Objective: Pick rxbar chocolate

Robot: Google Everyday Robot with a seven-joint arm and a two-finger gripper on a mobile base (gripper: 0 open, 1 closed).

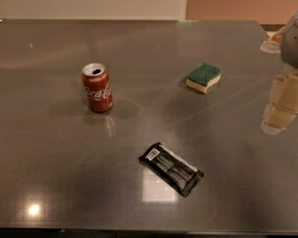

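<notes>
The rxbar chocolate (171,169) is a flat black-wrapped bar with white lettering and a small white label at its upper-left end. It lies diagonally on the dark grey table (49,148), near the front centre. My gripper (279,76) hangs at the right edge of the camera view, above the table and far to the right of and behind the bar. It is open and empty, with one cream finger (284,103) low and the other near the top right.
A red soda can (97,88) stands upright left of centre. A green-and-yellow sponge (203,77) lies right of centre, between the can and the gripper. The table's front edge runs along the bottom of the view.
</notes>
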